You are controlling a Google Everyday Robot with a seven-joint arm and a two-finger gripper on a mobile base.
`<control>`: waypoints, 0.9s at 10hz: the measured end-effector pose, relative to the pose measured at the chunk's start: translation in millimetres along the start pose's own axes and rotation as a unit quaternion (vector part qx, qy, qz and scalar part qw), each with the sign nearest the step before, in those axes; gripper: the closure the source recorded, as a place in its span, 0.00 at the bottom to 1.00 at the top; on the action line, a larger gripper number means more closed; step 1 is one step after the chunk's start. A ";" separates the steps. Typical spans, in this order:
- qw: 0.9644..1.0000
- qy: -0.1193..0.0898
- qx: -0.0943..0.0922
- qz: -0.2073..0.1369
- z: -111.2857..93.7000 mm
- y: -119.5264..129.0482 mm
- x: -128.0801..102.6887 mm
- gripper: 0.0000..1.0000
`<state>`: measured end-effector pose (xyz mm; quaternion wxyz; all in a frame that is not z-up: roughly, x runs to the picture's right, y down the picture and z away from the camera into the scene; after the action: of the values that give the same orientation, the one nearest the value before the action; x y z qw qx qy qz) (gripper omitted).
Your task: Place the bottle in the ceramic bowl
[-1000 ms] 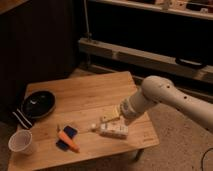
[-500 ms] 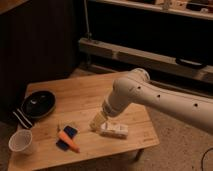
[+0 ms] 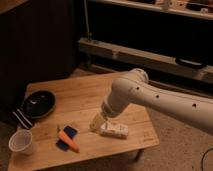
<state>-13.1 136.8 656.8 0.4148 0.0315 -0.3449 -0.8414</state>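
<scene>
On the low wooden table [image 3: 131, 102], seen from the single camera view looking down from one side, the bottle [image 3: 113, 131] lies flat on its side near the front edge, whitish and squarish, its long axis running roughly left to right. Just beside its left end, the gripper [image 3: 96, 122] points down and to the left at the tabletop; its pale fingers stand apart with nothing between them, and whether one of them touches the bottle cannot be told. The thick white arm [image 3: 150, 97] reaches in from the right and bends down over the middle of the table. Well apart from the bottle, at the far left corner, sits the ceramic bowl [image 3: 42, 106], round, shallow and glossy black. A striped item [image 3: 21, 119] lies just in front of the bowl at the table's left edge. Near the front left corner a white paper cup [image 3: 21, 141] stands upright. Between the cup and the bottle an orange carrot [image 3: 69, 141] lies across a small blue object [image 3: 68, 132].
</scene>
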 end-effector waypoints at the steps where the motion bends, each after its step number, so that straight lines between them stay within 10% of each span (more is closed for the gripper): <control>1: 1.000 -0.002 -0.004 -0.006 12.3 3.7 -4.1 0.20; 5: 0.997 -0.007 -0.031 -0.073 113.1 33.3 -52.9 0.20; 9: 0.985 0.002 -0.100 -0.140 149.8 60.4 -64.5 0.20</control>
<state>19.1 241.0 792.3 0.2951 0.0398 -0.2506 -0.9211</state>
